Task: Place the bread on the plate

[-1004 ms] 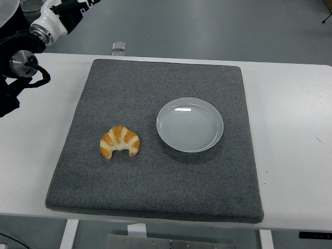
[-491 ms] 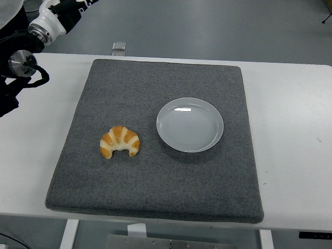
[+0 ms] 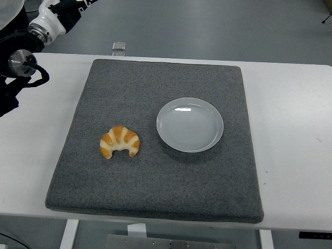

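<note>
Bread (image 3: 120, 141): a golden, striped croissant lying on the mat's left half, its tips pointing toward the bench's near edge; nothing touches it.
Plate (image 3: 190, 124): round, pale grey-white, bare, with a small bright glint near its far rim; it sits on the mat right of centre.
Bread to plate: the bread lies left of the plate and a little nearer the bench's front, apart from it, with bare mat between them.
Mat (image 3: 155, 187): dark grey, felt-like, roughly square; it covers the middle of the bench and carries both bread and plate.
Bench (image 3: 295, 155): white, with bare strips showing left and right of the mat and a thin strip along the near edge.
Left arm (image 3: 21, 62): black, at the picture's upper left corner, over the bench's far left part, well apart from the bread; a round metal joint and a loop of black cable show on it.
Left fingers: I cannot tell how they stand, since the hand itself is not clearly seen.
Right arm: out of view.
Small metal piece (image 3: 119, 46): a silvery item just beyond the bench's far edge, left of centre; too small to identify.
Floor (image 3: 207, 26): grey, beyond the bench.
</note>
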Controlling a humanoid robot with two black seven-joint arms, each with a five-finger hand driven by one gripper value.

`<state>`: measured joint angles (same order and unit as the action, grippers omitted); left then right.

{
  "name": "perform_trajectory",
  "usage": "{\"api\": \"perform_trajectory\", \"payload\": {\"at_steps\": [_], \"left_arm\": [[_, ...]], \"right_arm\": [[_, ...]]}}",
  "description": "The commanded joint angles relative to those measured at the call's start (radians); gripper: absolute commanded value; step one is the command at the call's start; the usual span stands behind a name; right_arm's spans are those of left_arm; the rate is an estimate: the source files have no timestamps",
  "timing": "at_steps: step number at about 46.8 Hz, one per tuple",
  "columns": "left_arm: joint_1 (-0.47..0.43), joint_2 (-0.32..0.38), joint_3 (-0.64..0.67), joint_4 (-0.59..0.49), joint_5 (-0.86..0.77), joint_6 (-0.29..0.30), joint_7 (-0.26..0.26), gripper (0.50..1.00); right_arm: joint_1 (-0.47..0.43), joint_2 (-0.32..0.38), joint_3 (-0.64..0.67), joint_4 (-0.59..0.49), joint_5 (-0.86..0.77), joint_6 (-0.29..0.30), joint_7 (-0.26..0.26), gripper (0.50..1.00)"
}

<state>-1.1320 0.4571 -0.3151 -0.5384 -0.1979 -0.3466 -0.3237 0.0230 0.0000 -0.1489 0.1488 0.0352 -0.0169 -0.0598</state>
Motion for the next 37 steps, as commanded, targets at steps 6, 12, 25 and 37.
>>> {"api": "perform_trajectory", "payload": {"at_steps": [6,12,25,37], "left_arm": [[0.000,0.000,0.001,-0.002,0.000,0.003,0.000,0.990],[-0.002,0.000,0.001,-0.002,0.000,0.003,0.000,0.990],[-0.005,0.000,0.010,-0.003,0.000,0.006,0.000,0.990],[-0.006,0.028,0.016,-0.074,0.005,0.031,0.000,0.990]], "right_arm": [[0.000,0.000,0.000,0.000,0.000,0.000,0.000,0.930],[0.000,0.000,0.000,0.000,0.000,0.000,0.000,0.930],[0.000,0.000,0.002,0.000,0.000,0.000,0.000,0.930],[0.000,0.000,0.002,0.000,0.000,0.000,0.000,0.932]]}}
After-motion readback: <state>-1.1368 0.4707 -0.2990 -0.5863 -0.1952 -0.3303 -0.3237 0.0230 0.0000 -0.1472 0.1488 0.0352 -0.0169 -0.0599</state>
